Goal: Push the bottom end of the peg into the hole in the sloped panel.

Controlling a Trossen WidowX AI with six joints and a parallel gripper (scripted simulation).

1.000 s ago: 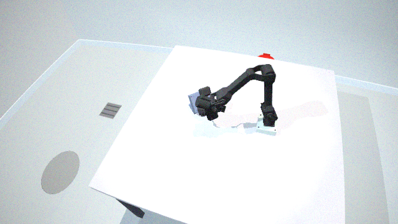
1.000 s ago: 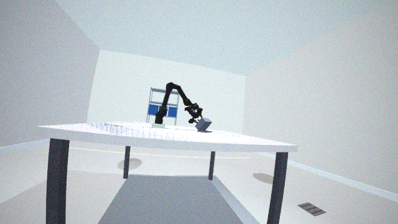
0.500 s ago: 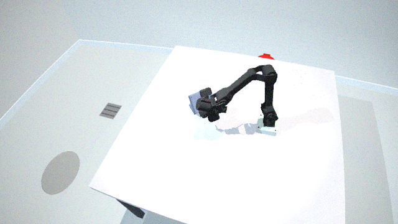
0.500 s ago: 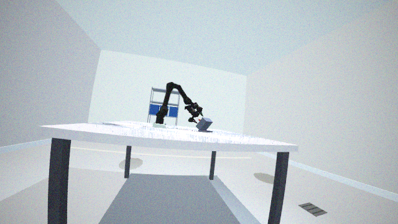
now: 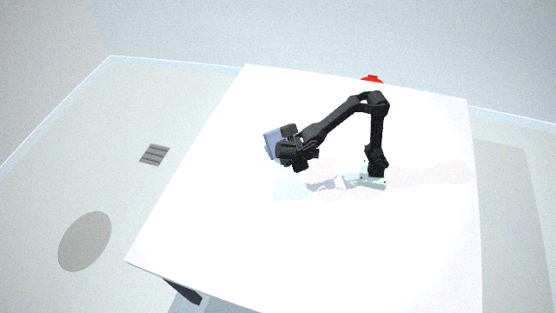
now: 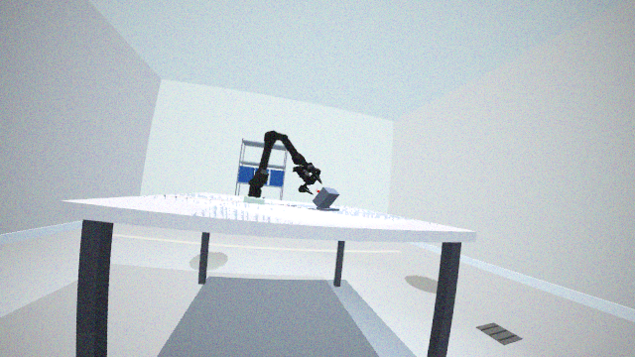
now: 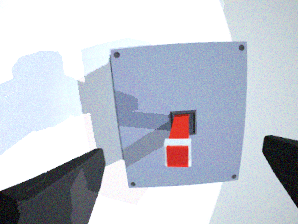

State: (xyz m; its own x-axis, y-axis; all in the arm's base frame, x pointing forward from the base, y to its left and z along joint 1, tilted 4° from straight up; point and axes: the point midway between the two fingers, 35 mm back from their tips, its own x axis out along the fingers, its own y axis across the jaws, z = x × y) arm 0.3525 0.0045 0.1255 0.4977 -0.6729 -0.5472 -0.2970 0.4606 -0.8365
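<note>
Standing in the square hole near the centre of the wrist view, the red peg looks released, the fingers wide apart, leaving perhaps only the final retreat.

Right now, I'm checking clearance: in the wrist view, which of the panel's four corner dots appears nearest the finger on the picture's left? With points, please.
The lower-left dot (image 7: pixel 132 184) on the panel (image 5: pixel 273 140) (image 6: pixel 325 198) (image 7: pixel 155 80); the lower-right dot (image 7: pixel 234 176) sits toward the other finger (image 7: pixel 285 165), the upper two well above.

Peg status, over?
Claw open, nothing held. Red peg standing in panel hole, depth unconfirmed. Nothing seen between the claw's fingers and the peg.
</note>
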